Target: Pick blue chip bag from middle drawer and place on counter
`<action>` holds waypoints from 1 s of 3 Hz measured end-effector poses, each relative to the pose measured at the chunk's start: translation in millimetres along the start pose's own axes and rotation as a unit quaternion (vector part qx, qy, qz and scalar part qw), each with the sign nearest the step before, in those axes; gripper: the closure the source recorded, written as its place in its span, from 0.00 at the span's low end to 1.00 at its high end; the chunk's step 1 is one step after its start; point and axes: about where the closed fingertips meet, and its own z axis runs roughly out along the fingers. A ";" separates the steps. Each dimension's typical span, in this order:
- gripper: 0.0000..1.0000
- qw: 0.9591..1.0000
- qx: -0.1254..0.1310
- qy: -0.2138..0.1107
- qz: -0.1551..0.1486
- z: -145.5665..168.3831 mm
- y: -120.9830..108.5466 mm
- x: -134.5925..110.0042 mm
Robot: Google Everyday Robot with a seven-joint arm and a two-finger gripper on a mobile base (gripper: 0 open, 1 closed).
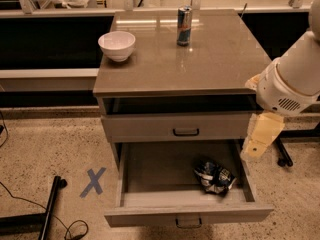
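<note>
The blue chip bag [214,176] lies crumpled in the right part of the pulled-out middle drawer [150,184], on the tray floor near the front wall. The glossy grey-brown counter [200,59] tops the cabinet above. My gripper [256,143] hangs from the white arm [290,84] at the right. It sits just outside the drawer's right side wall, above and to the right of the bag, not touching it and holding nothing that I can see.
A white bowl [117,45] stands at the counter's back left and a tall blue-and-silver can [184,26] at the back middle. A shut drawer [186,127] sits above the open one. A blue tape X [93,182] and black cables [50,209] lie on the floor at left.
</note>
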 end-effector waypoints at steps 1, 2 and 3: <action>0.00 1.000 0.000 0.000 0.000 0.0 0.0 0.0; 0.00 1.000 0.002 0.011 0.003 1.4 -1.8 4.4; 0.00 0.998 0.020 0.053 0.001 18.6 -4.8 27.3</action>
